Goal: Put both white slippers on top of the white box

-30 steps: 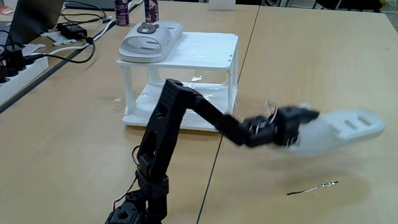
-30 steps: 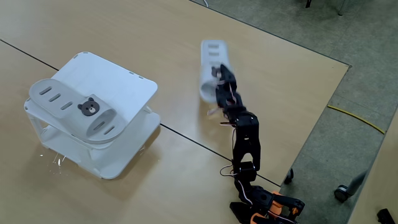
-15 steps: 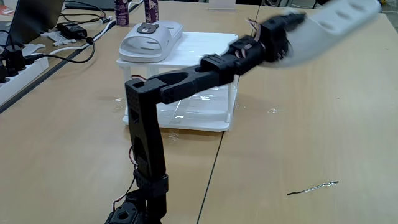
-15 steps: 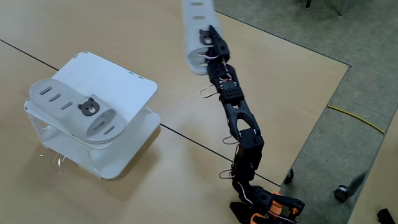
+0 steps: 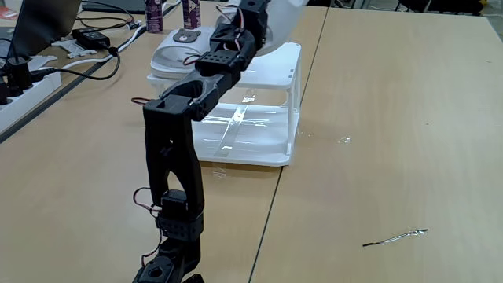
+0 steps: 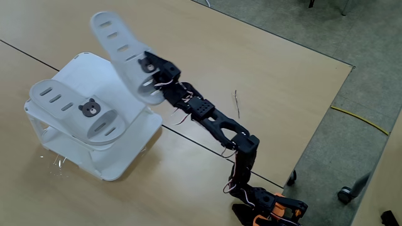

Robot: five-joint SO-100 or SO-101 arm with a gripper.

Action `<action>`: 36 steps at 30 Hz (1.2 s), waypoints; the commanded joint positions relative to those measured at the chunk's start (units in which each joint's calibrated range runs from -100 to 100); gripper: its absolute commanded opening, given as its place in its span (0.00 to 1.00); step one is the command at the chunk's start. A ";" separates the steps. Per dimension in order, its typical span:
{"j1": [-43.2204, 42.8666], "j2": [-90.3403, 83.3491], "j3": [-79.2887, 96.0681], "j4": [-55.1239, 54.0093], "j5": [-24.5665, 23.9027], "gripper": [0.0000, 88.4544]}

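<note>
**Second slipper in the air over the rack**

One white slipper (image 6: 72, 111) lies along the left edge of the white box (image 6: 135, 83). The gripper (image 6: 152, 75) clamps the other slipper (image 6: 119, 45) by one end above the bare right side; a tilted release could tip it off the edge.

No readable text, labels, brands or numbers anywhere. Purple bottles (image 5: 154, 14) at far counter edge carry print, too small and blurred to read. Bear-face badge (image 6: 90, 108) on slipper (image 6: 72, 113) is picture only, no lettering.
</note>
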 commanded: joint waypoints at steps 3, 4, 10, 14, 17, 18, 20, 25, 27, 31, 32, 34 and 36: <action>-1.77 9.98 -18.70 -0.33 0.42 0.01; -1.77 11.83 -20.77 -0.33 0.42 0.01; -2.18 19.99 -28.08 -0.33 0.42 0.01; -4.08 22.09 -29.79 -0.33 0.42 0.01; -5.31 22.18 -29.34 -0.33 0.42 0.01; -5.47 22.18 -29.25 -0.33 0.42 0.01; -5.31 22.26 -29.07 -0.33 0.42 0.01; -4.90 24.20 -29.61 -0.42 0.42 0.01; -4.90 25.12 -29.25 -0.42 0.42 0.02; -4.82 27.40 -29.70 -0.50 0.42 0.16; -4.82 27.48 -29.70 -0.50 0.42 0.18; -4.82 27.48 -29.16 -0.42 0.42 0.21; -4.82 26.89 -28.98 1.22 0.42 0.24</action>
